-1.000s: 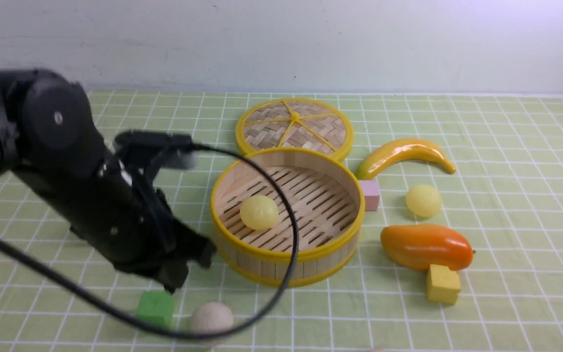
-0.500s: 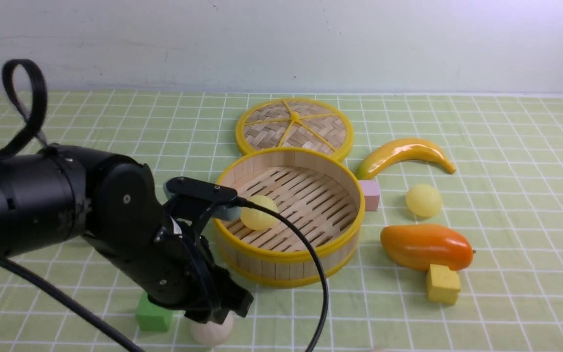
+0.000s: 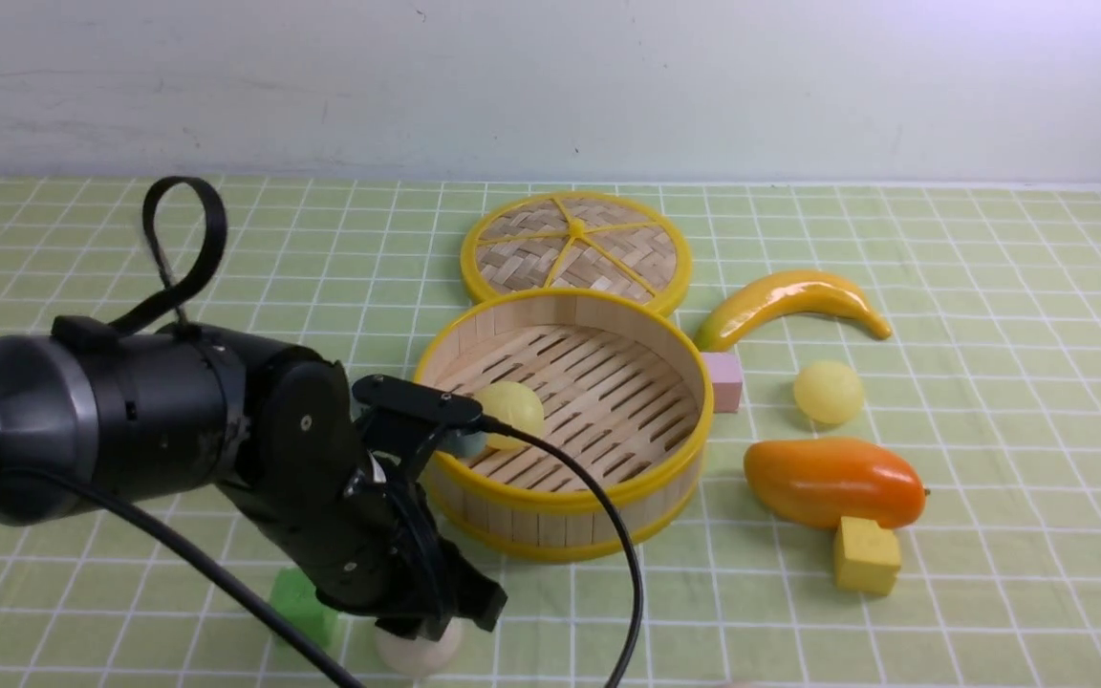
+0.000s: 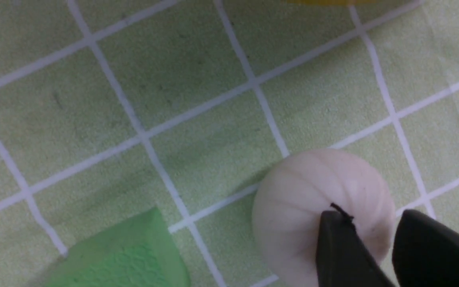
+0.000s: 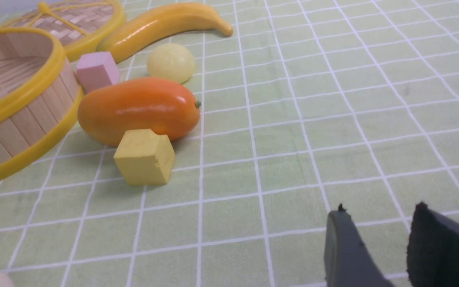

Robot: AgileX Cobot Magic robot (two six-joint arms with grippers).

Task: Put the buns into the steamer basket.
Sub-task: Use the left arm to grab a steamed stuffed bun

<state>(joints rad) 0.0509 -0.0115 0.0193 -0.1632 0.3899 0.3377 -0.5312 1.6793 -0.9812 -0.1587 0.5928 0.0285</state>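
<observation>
Off-white, the bun (image 4: 293, 199) sits low, left of centre in the front view, beneath my left pincer (image 4: 373, 223), whose tips stand spread; I'd widen them, centre over it, then descend straight, sparing the green block (image 4: 122, 255) beside it. My right pincer (image 5: 377, 235) is parted too, holding nothing.

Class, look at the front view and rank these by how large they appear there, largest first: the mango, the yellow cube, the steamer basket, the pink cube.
1. Steamer basket
2. Orange mango
3. Yellow cube
4. Pink cube, partly hidden behind the basket; the yellow cube is nearer, so their true order is unsure.
</observation>
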